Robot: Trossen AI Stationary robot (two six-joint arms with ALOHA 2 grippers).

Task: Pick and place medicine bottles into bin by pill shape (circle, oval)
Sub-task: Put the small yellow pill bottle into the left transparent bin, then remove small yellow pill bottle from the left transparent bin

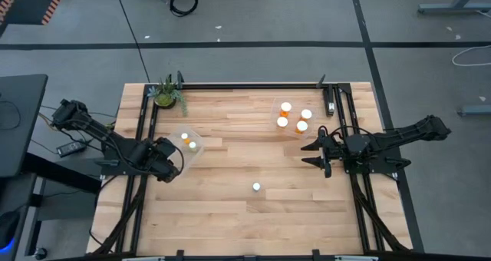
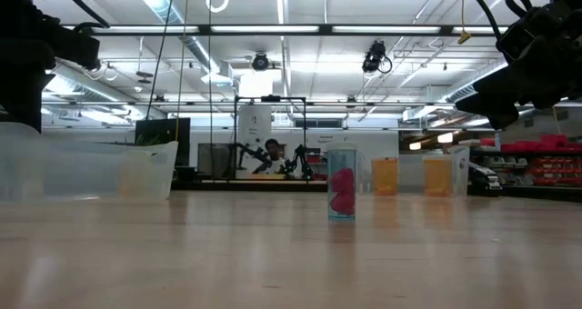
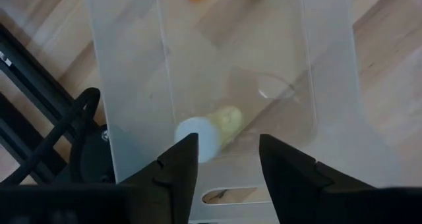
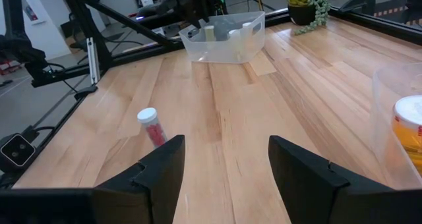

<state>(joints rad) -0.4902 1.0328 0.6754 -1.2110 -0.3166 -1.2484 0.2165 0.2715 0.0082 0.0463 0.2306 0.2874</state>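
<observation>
1. The left gripper (image 1: pixel 175 158) hangs at the left side of the table (image 1: pixel 230 215), over the near edge of the left clear bin (image 1: pixel 178 144).
2. In the left wrist view its two dark fingers (image 3: pixel 177 171) stand apart with an open gap between them, and nothing is pinched there.
3. Just beyond those fingers a bottle (image 3: pixel 208 133) with a white cap stands upright on the floor of that bin; it is free of the claw.
4. Two more bottles (image 1: pixel 188 142) sit upright farther back in the same bin.
5. The right gripper (image 1: pixel 311 154) hovers at the right side of the table, on the near side of the right clear bin (image 1: pixel 280 106).
6. Its fingers (image 4: pixel 158 168) are spread wide and empty, touching nothing.
7. The right bin holds four bottles (image 1: pixel 294 117) with white caps, some showing orange bodies.
8. One small bottle (image 1: pixel 256 187) stands alone on bare wood near the middle of the table, between the two arms and well apart from both claws; the low view shows it clear-walled with pink contents.
9. A small potted plant (image 1: pixel 167 93) sits at the far left corner of the table.
</observation>
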